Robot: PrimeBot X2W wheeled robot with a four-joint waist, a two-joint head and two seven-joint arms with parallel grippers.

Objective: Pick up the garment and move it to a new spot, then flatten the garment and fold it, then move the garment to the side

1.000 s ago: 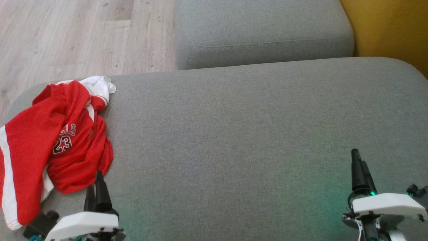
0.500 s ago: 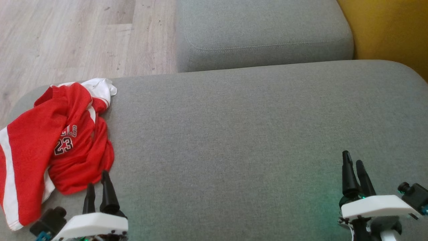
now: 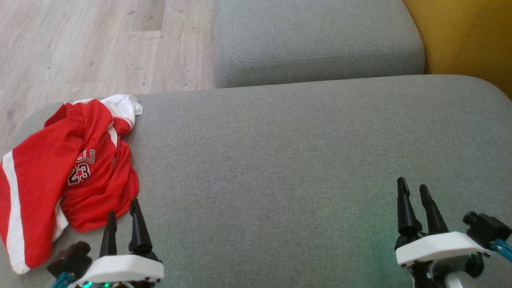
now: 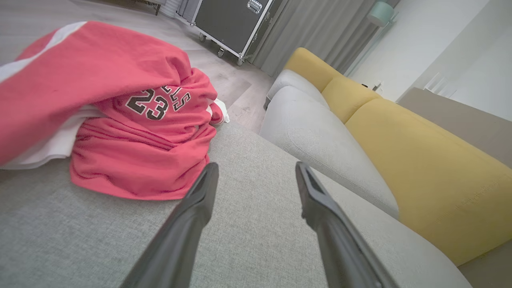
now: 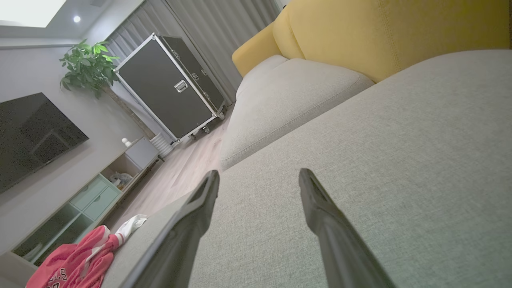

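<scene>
Crumpled red mesh jersey with white trim [image 3: 60,168] lies untouched at 9 o'clock on the grey fabric sofa cushion [image 3: 280,160]; the left gripper [image 3: 122,208] at 7 o'clock and the right gripper [image 3: 412,185] at 5 o'clock, jaws wide and empty, have merely swivelled, so pickup looks unstarted.

The left gripper [image 3: 122,209] and right gripper [image 3: 412,185] each have two long, tapered black fingers [image 3: 140,234] on a white wedge-shaped housing [image 3: 120,269], with a small black camera [image 3: 485,229] and teal cable [image 3: 502,249] alongside.
</scene>
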